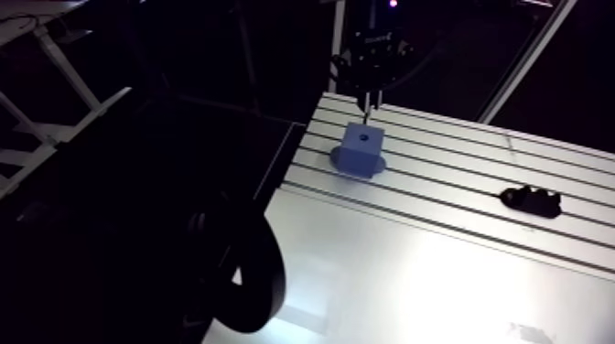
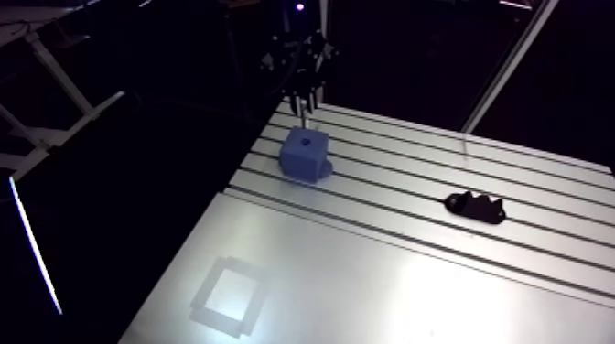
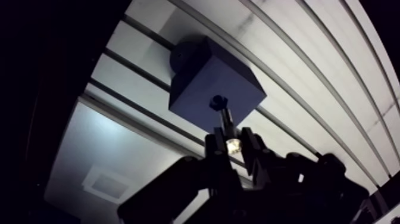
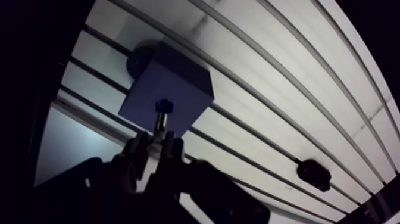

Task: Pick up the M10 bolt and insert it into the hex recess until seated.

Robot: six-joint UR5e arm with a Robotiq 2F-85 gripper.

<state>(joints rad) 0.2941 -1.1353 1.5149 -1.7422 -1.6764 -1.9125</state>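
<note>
A blue block (image 1: 361, 148) with a hex recess (image 3: 218, 100) in its top face stands on the slotted table (image 2: 384, 247) near its far left edge. My gripper (image 3: 233, 146) hangs straight above the block, shut on the M10 bolt (image 3: 227, 121), which points down. In the wrist view the bolt's lower end is still above the recess (image 4: 163, 106). In the arm view the gripper (image 1: 368, 102) comes down from above with the bolt's thin shank (image 1: 367, 117) ending short of the block's top.
A small black fixture (image 2: 475, 207) lies on the table well to the right of the block. The table's left edge (image 2: 240, 174) drops off close beside the block. A dark ring-shaped part of the arm (image 1: 240, 274) fills the near left foreground.
</note>
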